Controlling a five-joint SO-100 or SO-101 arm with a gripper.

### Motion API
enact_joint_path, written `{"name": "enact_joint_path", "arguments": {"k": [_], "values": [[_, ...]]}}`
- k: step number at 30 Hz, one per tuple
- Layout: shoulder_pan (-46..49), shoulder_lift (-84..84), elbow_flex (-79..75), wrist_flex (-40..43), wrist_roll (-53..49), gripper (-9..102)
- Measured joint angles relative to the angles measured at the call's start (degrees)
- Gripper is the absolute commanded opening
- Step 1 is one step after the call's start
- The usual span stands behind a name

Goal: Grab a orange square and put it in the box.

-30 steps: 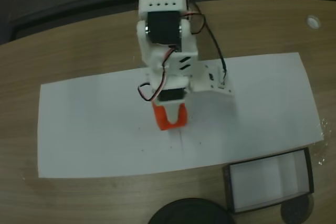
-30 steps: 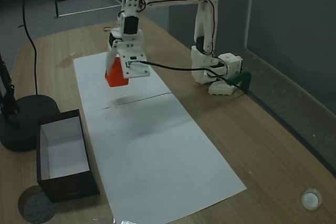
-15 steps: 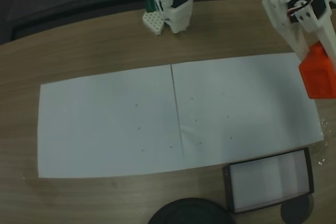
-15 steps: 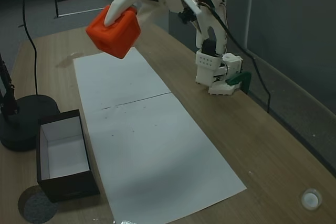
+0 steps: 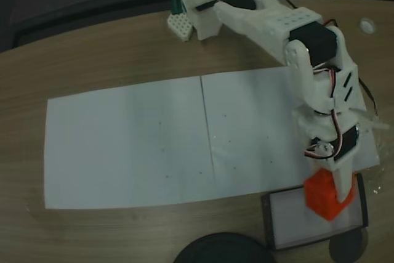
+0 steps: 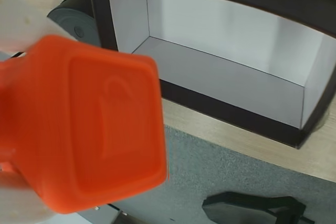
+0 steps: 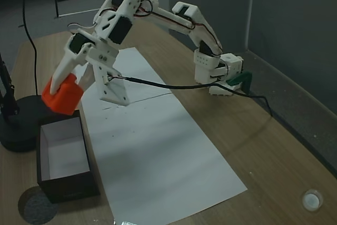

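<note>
- On the wooden table (image 7: 253, 146), a long white paper sheet (image 5: 129, 146) lay across the work area, with the arm (image 7: 158, 19) stretched out from its base at the far edge toward the box; half a second before, it had been swung high and away to the side.
- The box (image 7: 63, 183), a shallow black-rimmed tray with a white inside, sat just off the sheet's edge beside a round black disc (image 5: 215, 249); it held nothing.
- The gripper (image 5: 335, 192) was clamped on the orange square (image 7: 62, 95), which had come down from mid-air to hang close above the box's near end.
- In the wrist view the orange square (image 6: 89, 124) loomed in the foreground, the box's (image 6: 210, 103) white floor open beyond it.
- The carry looked all but finished: judged from these views, a short move further over the opening and a release would remain, with some risk of clipping the rim.
</note>
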Motion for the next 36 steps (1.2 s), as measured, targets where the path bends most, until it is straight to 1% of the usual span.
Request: {"name": "enact_joint_path", "arguments": {"k": [12, 16, 18, 21, 23, 28, 30, 32, 34, 36], "values": [[-3.25, -2.99, -1.41, 0.00, 2.72, 8], [-2.46, -3.08, -1.41, 0.00, 2.72, 9], [-2.64, -3.08, -1.41, 0.00, 2.72, 15], [-2.99, -3.08, -1.41, 0.00, 2.72, 28], [-2.64, -3.08, -1.41, 0.18, 2.72, 35], [-2.55, -3.08, -1.85, 2.64, 2.72, 36], [-2.55, -3.08, -2.46, 2.81, 2.72, 34], [-2.37, -3.08, -2.72, 4.31, 2.72, 29], [-1.76, -3.08, -2.99, 6.15, 2.72, 19], [-0.53, -3.08, -4.13, 8.96, 2.72, 6]]}}
